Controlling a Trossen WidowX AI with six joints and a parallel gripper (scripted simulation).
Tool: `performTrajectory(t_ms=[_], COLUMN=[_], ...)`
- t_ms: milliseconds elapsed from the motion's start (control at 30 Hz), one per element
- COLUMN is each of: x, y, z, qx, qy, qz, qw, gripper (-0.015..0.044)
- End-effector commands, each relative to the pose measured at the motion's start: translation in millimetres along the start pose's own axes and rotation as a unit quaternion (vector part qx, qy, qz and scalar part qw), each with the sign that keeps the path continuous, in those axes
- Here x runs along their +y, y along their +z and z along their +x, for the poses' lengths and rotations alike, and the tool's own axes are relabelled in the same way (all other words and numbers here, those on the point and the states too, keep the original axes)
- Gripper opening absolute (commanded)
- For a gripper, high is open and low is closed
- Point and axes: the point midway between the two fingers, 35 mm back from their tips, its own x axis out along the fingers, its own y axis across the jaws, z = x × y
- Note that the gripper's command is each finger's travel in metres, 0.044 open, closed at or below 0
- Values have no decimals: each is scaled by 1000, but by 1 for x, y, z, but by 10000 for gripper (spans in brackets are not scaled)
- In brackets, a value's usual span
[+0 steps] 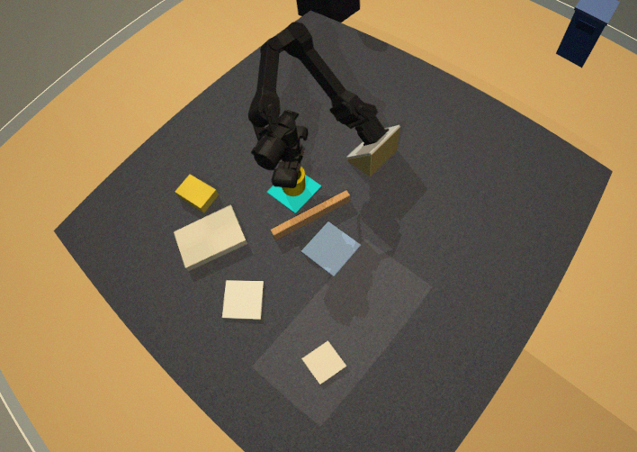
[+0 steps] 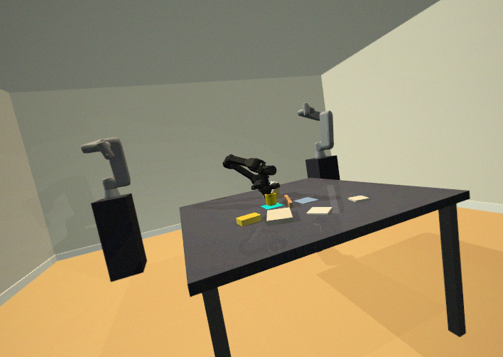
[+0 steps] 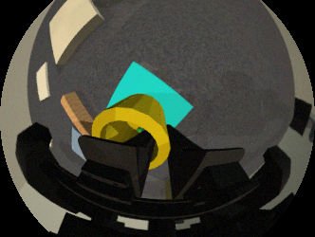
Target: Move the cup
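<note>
The yellow cup [image 1: 295, 186] [image 2: 270, 199] [image 3: 142, 105] is over the cyan pad [image 1: 295, 204] [image 2: 264, 206] [image 3: 138, 78], its base very low; I cannot tell whether it touches. My gripper [image 3: 161, 127] is shut on the cup's wall, one finger inside the rim and one outside. The cup looks close to upright. A green marble [image 3: 139, 130] shows inside; other marbles are hidden by the finger and wall. The blue-grey pad [image 1: 325, 250] [image 2: 306, 200] [image 3: 77, 142] lies beyond the orange bar.
The orange bar [image 1: 311, 213] [image 2: 288, 200] [image 3: 76, 111] lies between the pads. A yellow block [image 1: 194, 190] [image 2: 249, 218] and a large cream block [image 1: 209, 237] [image 2: 279, 214] [image 3: 71, 28] are nearby. Two cream squares [image 1: 243, 299] [image 1: 324, 362] lie farther off.
</note>
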Motion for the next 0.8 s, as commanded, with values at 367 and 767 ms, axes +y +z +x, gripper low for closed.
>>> performTrajectory(t_ms=[367, 767], x=[0, 1], y=[0, 0], z=[0, -3], qx=[0, 0], qy=[0, 0], qz=[1, 0], qw=[1000, 1000], gripper=[131, 146])
